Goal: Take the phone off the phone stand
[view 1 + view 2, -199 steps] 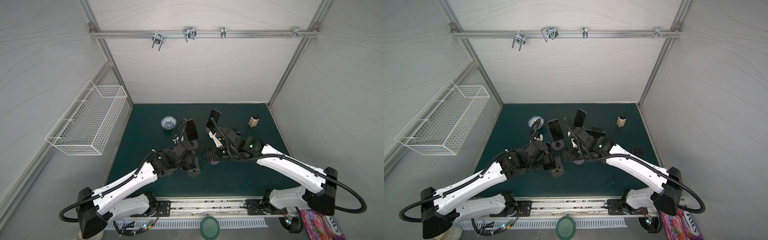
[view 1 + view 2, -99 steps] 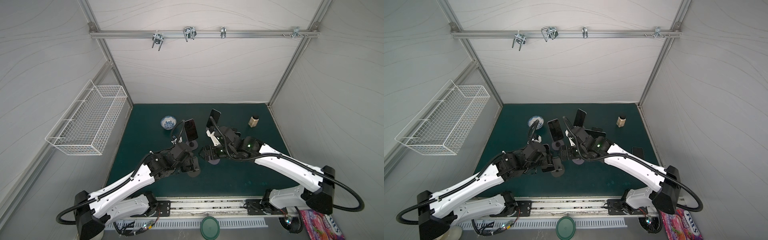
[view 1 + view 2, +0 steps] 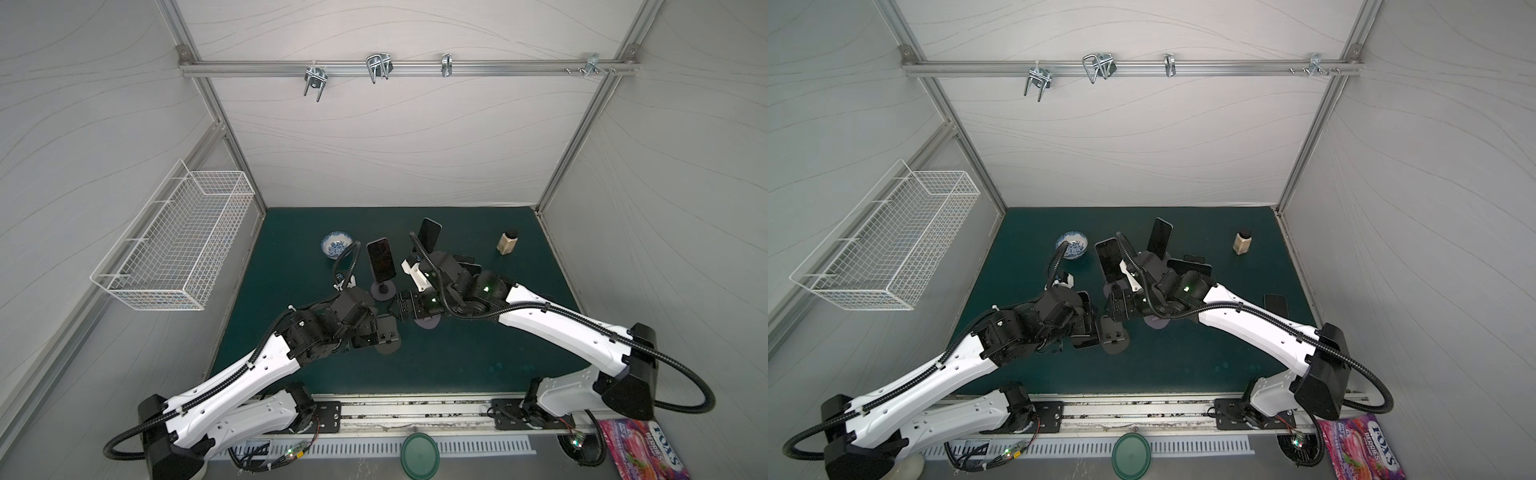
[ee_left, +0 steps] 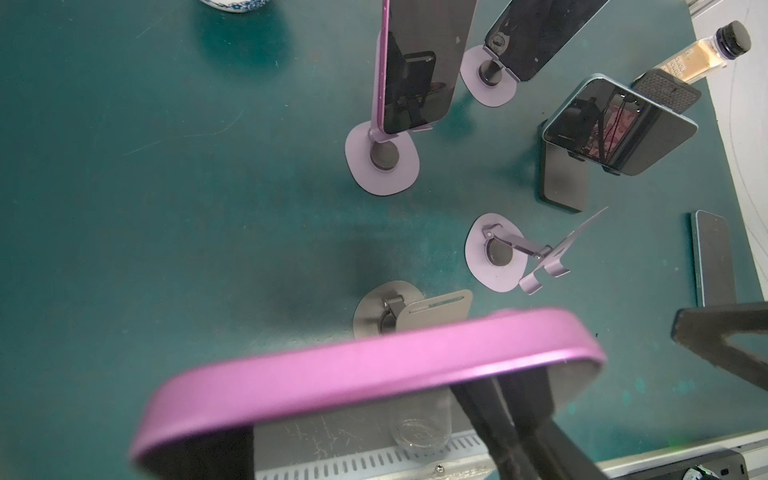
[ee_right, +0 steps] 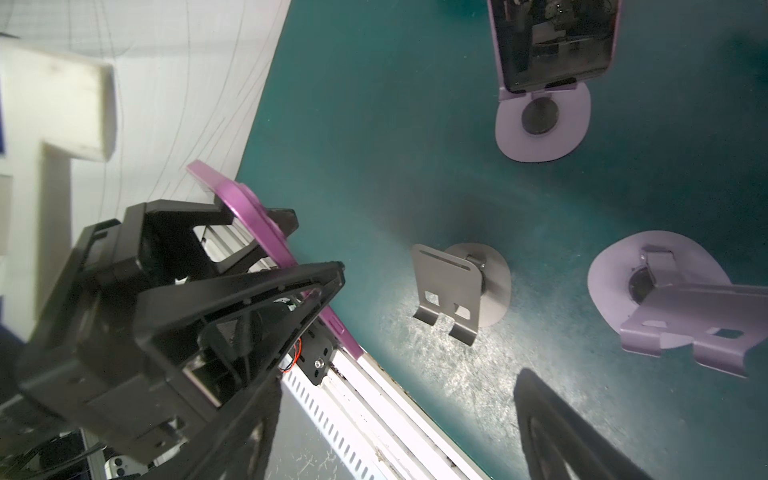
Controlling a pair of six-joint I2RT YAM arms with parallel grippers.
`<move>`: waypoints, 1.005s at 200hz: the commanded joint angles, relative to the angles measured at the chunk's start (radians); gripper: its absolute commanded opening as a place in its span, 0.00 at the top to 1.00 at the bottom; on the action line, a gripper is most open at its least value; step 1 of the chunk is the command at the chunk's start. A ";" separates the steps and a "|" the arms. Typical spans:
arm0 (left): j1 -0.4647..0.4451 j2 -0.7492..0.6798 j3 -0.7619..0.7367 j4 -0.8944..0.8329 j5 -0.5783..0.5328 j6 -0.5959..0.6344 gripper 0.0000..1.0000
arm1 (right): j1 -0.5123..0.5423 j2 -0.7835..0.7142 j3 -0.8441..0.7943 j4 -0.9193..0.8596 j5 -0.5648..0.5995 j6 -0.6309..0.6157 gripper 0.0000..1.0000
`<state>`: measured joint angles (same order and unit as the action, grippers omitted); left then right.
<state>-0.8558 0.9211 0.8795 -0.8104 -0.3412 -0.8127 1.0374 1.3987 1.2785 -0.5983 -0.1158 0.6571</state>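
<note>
My left gripper (image 3: 368,334) is shut on a purple-edged phone (image 4: 374,365), held clear of the mat just to the left of an empty grey phone stand (image 4: 411,309). The right wrist view shows the same phone (image 5: 266,232) clamped between the left gripper's black fingers, apart from the grey stand (image 5: 457,286). My right gripper (image 5: 399,436) stands open with nothing between its fingers, hovering near the grey stand and an empty lilac stand (image 5: 673,307). In both top views the two grippers are close together mid-mat, right gripper (image 3: 1113,307).
More phones rest on stands behind: one on a lilac stand (image 4: 415,70), one further back (image 4: 536,33), one on a black stand (image 4: 615,124). A phone (image 4: 712,257) lies flat at the right. A bottle (image 3: 507,243) and a patterned bowl (image 3: 336,245) sit at the back.
The left gripper has drawn the phone a little to the left, away from the grey stand. The right gripper has shifted slightly leftward, its jaws a bit narrower.
</note>
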 commanded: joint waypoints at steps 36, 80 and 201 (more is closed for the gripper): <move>0.007 -0.060 -0.004 -0.005 -0.034 0.030 0.41 | 0.024 0.014 0.017 0.048 -0.024 -0.008 0.12; 0.014 -0.068 0.021 -0.050 -0.049 0.074 0.42 | 0.037 0.028 0.030 0.061 -0.020 -0.024 0.12; 0.228 -0.023 0.081 -0.106 0.111 0.311 0.43 | 0.052 0.050 0.092 0.017 0.001 -0.107 0.13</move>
<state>-0.6724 0.8852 0.9051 -0.9226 -0.2882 -0.5640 1.0817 1.4403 1.3365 -0.5560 -0.1307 0.5884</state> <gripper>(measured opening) 0.724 0.871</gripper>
